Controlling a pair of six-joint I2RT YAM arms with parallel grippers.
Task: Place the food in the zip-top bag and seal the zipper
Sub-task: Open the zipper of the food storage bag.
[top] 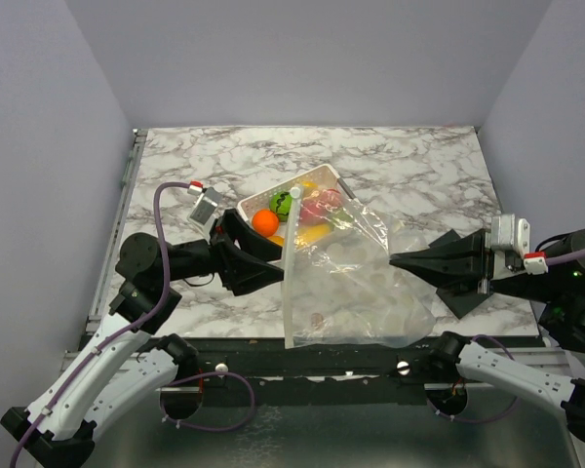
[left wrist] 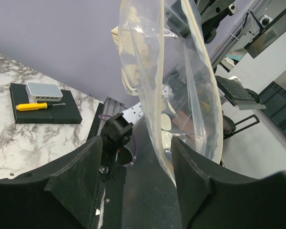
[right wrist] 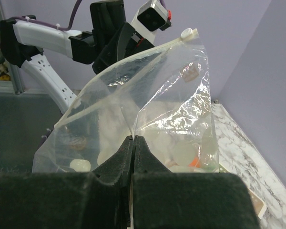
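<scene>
The soft, see-through plastic zip-top bag [top: 356, 283] hangs in the air between the two arms, over the near edge of the marbled tabletop [top: 419, 175]. Its pale zipper [top: 289, 292] stands as a straight strip on the side of the left arm. The right tool [right wrist: 133, 143] is clenched on a fold of the thin film in the middle of one wall, and this pinch seems to carry the whole bag. The left tool [left wrist: 136, 157] is released; its two black fingers stand on both sides of the zipper edge, but I cannot tell if they touch it. The small glossy toy fruits [top: 265, 222], orange, red, yellow and green, lie in the white slotted plastic basket [top: 317, 175] just behind the bag and are not yet inside it. I judge the bag to be very light, limp and slippery; the film wrinkles and gives no resistance, so a grip on the wall alone lets the mouth fall together. The zipper is the stiffest part, and I think it is the better place to take hold. The fruits look hard, smooth and round, so they may roll or slip from a grip.
</scene>
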